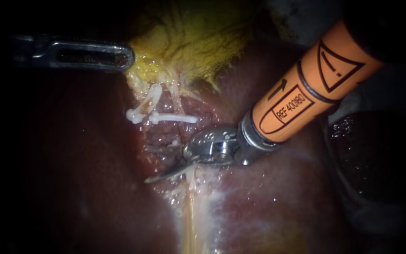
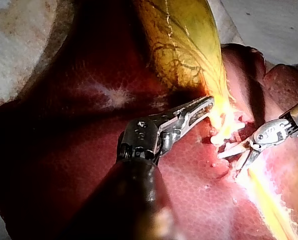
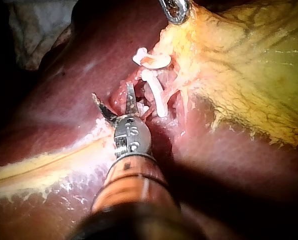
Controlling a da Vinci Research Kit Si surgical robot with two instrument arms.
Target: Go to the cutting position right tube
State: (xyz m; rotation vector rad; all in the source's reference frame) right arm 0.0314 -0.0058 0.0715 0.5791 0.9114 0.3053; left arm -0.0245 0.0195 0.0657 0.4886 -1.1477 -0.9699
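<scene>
My right instrument (image 1: 167,170) comes in from two o'clock, its blades apart and holding nothing, at six o'clock of the white clips (image 1: 172,117). The right tube (image 1: 176,101) runs up from them toward the yellow gallbladder (image 1: 189,42). My left instrument (image 1: 127,56) is clamped on the gallbladder's edge.

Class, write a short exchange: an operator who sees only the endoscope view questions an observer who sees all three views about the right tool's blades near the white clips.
Operator: Are the blades by the clips open?
Observer: Yes. The right wrist view shows the right tool with its two blades spread and a gap between.
Operator: Is anything in that gap?
Observer: Nothing is gripped; the clips lie beside one blade, outside the gap.
Operator: How far does the gallbladder run?
Observer: In the left wrist view it stretches well beyond the left tool's tip.
</scene>
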